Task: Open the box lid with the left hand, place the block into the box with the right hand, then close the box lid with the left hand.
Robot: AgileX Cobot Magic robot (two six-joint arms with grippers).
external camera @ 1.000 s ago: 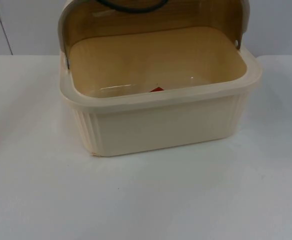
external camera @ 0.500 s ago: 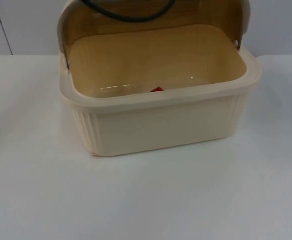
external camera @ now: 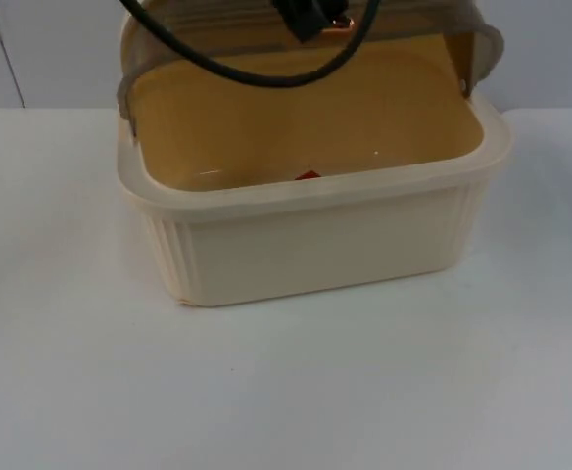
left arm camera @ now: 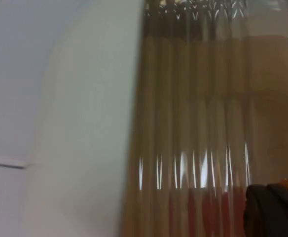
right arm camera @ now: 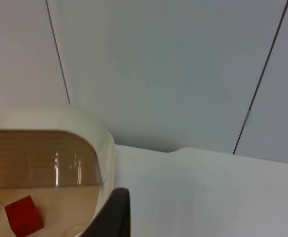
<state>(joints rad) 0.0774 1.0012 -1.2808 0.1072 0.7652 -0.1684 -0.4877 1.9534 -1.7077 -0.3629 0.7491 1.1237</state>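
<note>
No legible text or labels

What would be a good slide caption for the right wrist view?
Red block resting inside the cream box, its translucent lid partly lowered over the opening.

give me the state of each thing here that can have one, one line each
cream plastic box: upright on the white table, open at the top
translucent brown domed lid: partly lowered over the box, not yet shut
small red block: lying inside the box on its floor
left gripper: at the lid's front edge, above the box
right gripper: beside the box, waiting
</note>
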